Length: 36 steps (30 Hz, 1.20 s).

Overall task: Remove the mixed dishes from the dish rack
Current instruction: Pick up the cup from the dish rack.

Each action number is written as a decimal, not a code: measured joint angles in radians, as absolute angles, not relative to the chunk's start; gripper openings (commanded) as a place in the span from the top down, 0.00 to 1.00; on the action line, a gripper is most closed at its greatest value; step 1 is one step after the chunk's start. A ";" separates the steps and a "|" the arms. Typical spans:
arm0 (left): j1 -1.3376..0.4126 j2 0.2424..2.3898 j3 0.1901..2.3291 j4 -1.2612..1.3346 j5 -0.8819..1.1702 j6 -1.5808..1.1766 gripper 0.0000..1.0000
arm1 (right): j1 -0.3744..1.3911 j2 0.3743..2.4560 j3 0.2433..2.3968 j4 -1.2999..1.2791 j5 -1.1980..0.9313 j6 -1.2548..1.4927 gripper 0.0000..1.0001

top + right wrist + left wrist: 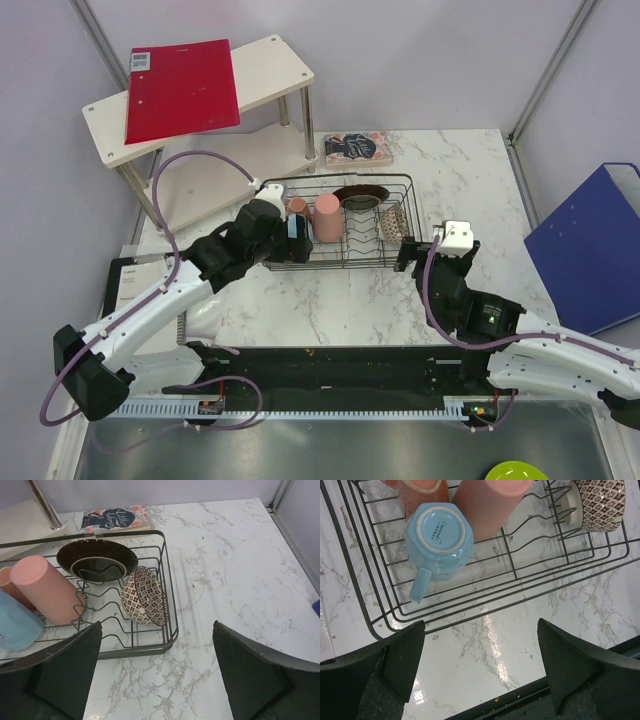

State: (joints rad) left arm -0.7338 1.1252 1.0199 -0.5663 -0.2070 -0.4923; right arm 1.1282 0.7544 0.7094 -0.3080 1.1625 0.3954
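Risk noted: the light-blue mug (439, 539) sits in the near left corner of the dish rack (50, 540), close against the salmon-pink tumbler (487, 502). A finger that catches a wire or nudges the tumbler could drag the rack or knock dishes together. The red-speckled bowl (144, 602), on edge between dividers, may roll if clipped. My left gripper (480, 625) hangs just outside the rack, jaws wide apart, empty, touching nothing. My right gripper (156, 627) is the same.

Robot lab test cell, plain partition walls (430, 60), aluminium posts (545, 68), marble-look table (340, 300)
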 measured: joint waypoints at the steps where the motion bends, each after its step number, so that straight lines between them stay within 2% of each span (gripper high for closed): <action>1: -0.734 1.125 1.020 -0.565 -0.207 -0.492 0.01 | 1.128 0.756 0.709 -0.308 1.161 0.395 0.02; 20: -0.734 1.095 1.003 -0.566 -0.236 -0.469 0.01 | 1.128 0.841 0.709 -0.297 1.125 0.376 0.02; 25: -0.735 1.121 1.032 -0.565 -0.263 -0.462 0.01 | 1.127 0.865 0.720 -0.266 1.045 0.332 0.02; 32: -0.735 1.119 1.035 -0.548 -0.287 -0.463 0.01 | 1.036 1.085 0.887 -0.238 0.861 0.310 0.02; 36: -0.735 1.113 1.035 -0.544 -0.297 -0.462 0.01 | 0.987 1.137 0.936 -0.214 0.773 0.310 0.02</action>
